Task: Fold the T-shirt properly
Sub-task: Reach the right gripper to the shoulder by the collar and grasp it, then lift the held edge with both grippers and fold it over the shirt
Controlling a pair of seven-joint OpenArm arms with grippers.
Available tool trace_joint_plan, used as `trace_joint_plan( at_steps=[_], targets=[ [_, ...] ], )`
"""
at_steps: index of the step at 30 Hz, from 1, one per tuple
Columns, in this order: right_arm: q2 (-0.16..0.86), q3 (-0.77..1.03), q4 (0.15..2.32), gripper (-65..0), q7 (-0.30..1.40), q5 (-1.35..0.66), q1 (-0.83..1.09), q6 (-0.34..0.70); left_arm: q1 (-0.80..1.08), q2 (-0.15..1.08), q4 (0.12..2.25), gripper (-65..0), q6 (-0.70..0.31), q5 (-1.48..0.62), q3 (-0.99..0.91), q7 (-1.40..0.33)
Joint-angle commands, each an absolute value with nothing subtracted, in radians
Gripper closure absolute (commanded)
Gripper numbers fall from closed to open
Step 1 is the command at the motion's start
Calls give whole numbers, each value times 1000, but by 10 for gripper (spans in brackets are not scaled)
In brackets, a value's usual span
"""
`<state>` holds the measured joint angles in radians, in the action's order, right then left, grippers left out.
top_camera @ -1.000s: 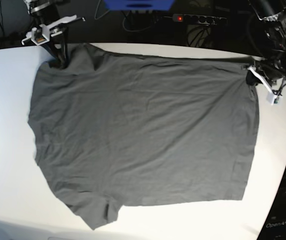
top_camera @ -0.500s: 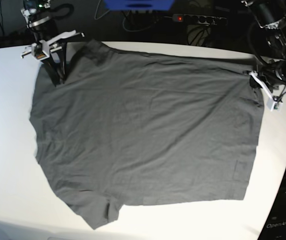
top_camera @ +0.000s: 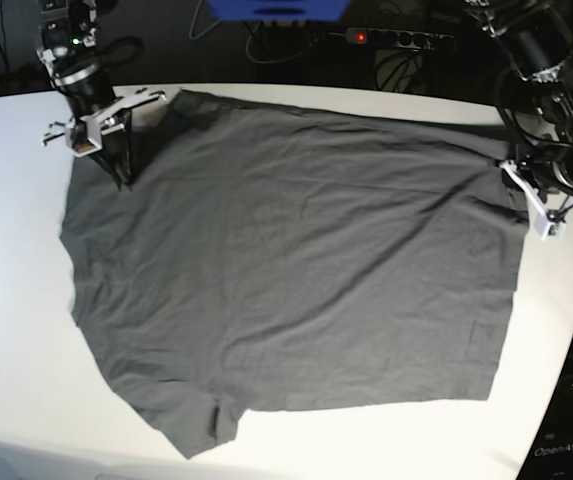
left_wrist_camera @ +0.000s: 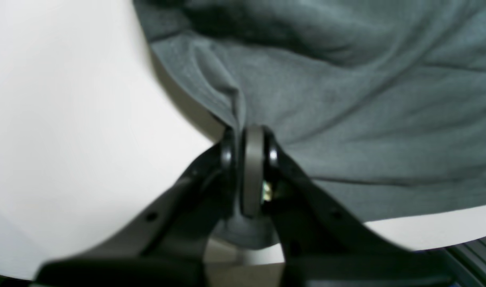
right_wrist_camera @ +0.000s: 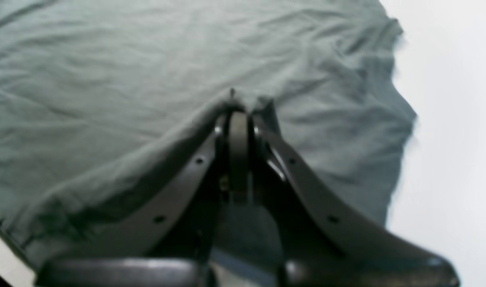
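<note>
While the T-shirt (top_camera: 286, 270) lies spread flat across the white bench (top_camera: 16, 330), each claw pinches one far corner of it. The right claw (top_camera: 123, 178) is clamped on a raised fold of cloth, the shirt stretching ahead and to both sides of it. The left claw (top_camera: 514, 165) grips the opposite edge, with bare bench just beside it and the cloth lifted slightly there.

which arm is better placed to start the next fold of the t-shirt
Neither clearly. Both hold the far edge: the right gripper is shut on one corner of the T-shirt, the left gripper on the other. A fold toward the near edge likely needs both together.
</note>
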<state>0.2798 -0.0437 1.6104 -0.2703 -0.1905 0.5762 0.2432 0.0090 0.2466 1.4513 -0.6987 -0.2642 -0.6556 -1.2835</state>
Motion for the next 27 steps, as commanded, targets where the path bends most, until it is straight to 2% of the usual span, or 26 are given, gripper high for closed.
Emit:
trace_joint_plan(
  at_steps=[1,20,27],
  targets=[
    [289,-39,1629,-4,-285,-199,570,240,-16,262,1471,-25,-698,-269,-657,-1299],
    [341,-38,1629,-4,-99,-199,375,243,-107,271,1458,-25,-698,-260,-657,-1342],
    [358,13,1621,-4,-62,-199,334,243,-124,271,1458,-25,-698,-205,-725,-1340]
  ],
)
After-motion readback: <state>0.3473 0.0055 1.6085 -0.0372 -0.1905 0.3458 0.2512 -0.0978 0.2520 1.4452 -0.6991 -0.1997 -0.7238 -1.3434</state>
